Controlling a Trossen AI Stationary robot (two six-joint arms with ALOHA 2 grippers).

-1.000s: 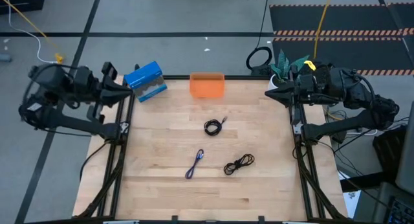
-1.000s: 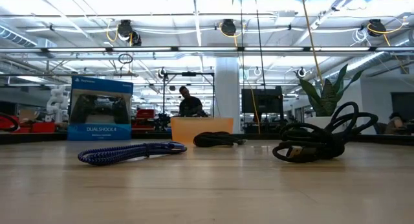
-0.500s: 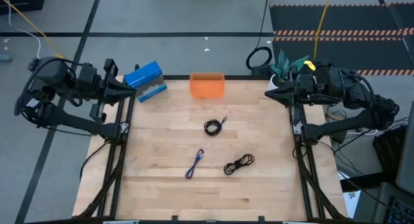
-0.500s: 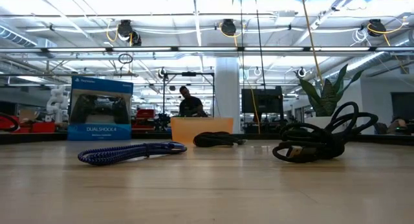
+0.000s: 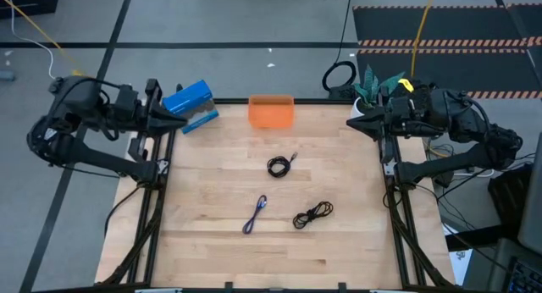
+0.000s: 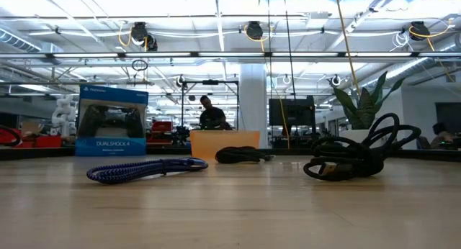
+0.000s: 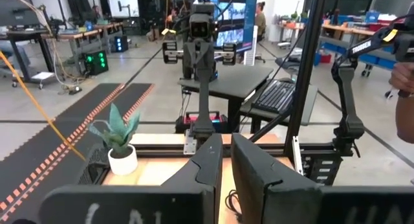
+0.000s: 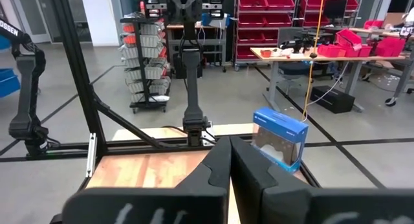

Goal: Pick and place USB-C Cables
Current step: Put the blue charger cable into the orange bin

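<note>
Three cables lie apart on the wooden table. The black round coil (image 5: 279,165) (image 6: 243,155) is near the middle. The purple-blue cable (image 5: 257,214) (image 6: 144,170) and the black loose tangle (image 5: 313,213) (image 6: 353,159) lie nearer the near edge. My left gripper (image 5: 179,122) (image 7: 226,160) hovers at the far left corner with its fingers shut, pointing level toward the right. My right gripper (image 5: 353,122) (image 8: 229,154) hovers at the far right corner, shut, pointing left. Both are far from the cables.
An orange bin (image 5: 271,111) (image 6: 223,142) stands at the middle of the far edge. A blue game-controller box (image 5: 190,105) (image 6: 112,121) (image 8: 278,136) stands close by my left gripper. A potted plant (image 5: 373,83) (image 7: 119,143) sits behind the right corner. Black frame rails run along both table sides.
My left arm has moved toward the table's right, bringing its gripper a little farther in over the far left corner. The right arm and the three cables have kept still.
</note>
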